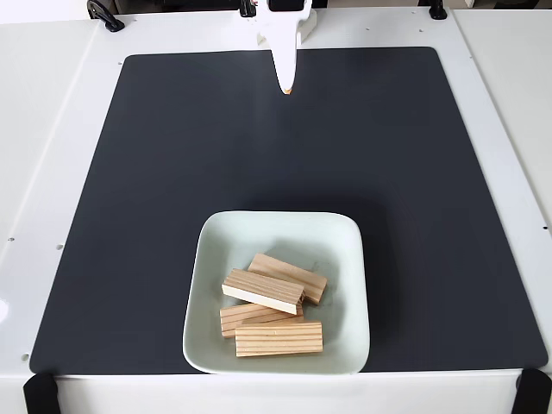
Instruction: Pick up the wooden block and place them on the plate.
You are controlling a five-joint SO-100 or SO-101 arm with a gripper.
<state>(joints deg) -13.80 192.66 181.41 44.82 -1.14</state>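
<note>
- All four small light-tan wooden blocks (274, 303) lie inside the pale mint-white square plate (216, 241), which sits on the dark mat near the middle of its near edge; one block rests on top of the others.
- The white two-finger gripper (286, 86) hangs over the mat's far edge, well apart from the plate, fingers together and empty.
- Judged from this, the placing looks complete; the sensible move is simply to keep the arm back and high, clear of the plate's rim.
- The black rectangular mat (155, 172) covers a white table (52, 129); black straps (39, 392) sit at the table's near corners.
</note>
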